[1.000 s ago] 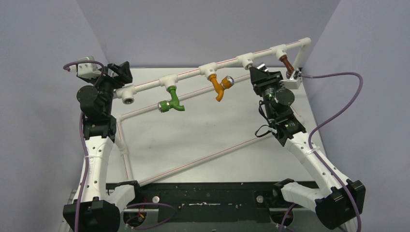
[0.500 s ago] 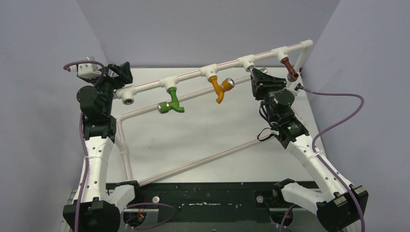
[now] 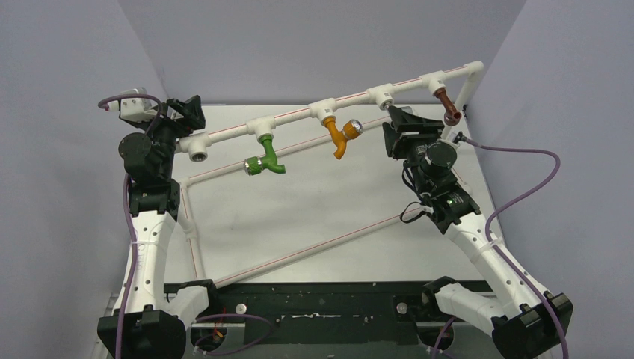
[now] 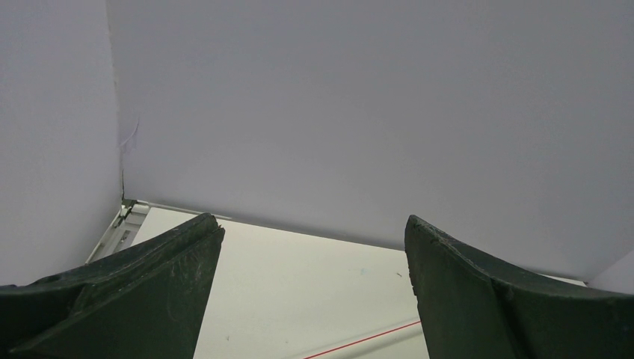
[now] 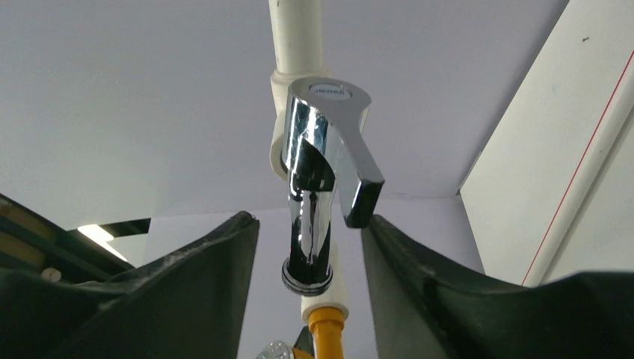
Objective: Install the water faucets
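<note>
Chrome faucet (image 5: 318,187) hangs from a fitting on the pipe (image 5: 297,34), spout down and lever out to one side. Right tool (image 5: 308,221) is partly open, one finger each side of the faucet with a gap showing, not clamped. Along the pipe: brown tap (image 3: 446,105) near its right end, orange tap (image 3: 340,138) and green tap (image 3: 265,158) toward its left. Left tool (image 4: 314,224) is wide open and empty by the pipe's left end, above the surface (image 3: 299,202).

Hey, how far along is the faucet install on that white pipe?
Done: green tap, orange tap and brown tap hang from the pipe. In hand: right gripper open around the mounted chrome faucet. Remaining: the end fitting by the open left gripper has no tap.
</note>
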{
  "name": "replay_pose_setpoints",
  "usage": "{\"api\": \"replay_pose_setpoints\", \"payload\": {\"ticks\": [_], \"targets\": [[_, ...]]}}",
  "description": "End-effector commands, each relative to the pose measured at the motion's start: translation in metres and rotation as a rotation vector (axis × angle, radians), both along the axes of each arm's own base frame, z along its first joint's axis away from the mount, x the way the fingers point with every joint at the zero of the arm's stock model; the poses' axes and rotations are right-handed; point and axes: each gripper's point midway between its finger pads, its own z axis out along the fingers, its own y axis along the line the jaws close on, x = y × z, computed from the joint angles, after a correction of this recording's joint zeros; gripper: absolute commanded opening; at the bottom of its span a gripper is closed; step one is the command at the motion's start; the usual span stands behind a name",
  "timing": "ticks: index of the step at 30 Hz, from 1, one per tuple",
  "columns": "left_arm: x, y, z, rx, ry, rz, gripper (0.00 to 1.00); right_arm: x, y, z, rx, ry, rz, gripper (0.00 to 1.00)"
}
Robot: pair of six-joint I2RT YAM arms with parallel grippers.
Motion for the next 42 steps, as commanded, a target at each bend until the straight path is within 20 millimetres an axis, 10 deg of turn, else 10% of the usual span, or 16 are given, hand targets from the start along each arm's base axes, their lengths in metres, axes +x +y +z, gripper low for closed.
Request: {"api": "replay_pose_setpoints", "payload": {"ticks": [1, 19, 31, 42], "targets": [[0.001, -0.001, -0.14, -0.057, 0.436, -0.019, 0.9, -0.016, 0.003, 0.011, -0.05, -0.056, 0.044, 0.66], [0.001, -0.001, -0.142, -0.059, 0.442, -0.019, 0.9, -0.058, -0.045, 0.013, -0.666, -0.117, -0.059, 0.75], [0.002, -0.001, -0.143, -0.061, 0.443, -0.021, 0.9, -0.071, -0.047, 0.064, -1.512, -0.53, -0.052, 0.76], [0.002, -0.002, -0.144, -0.066, 0.444, -0.027, 0.9, -0.051, -0.041, 0.054, -2.253, -0.79, -0.05, 0.82]]}}
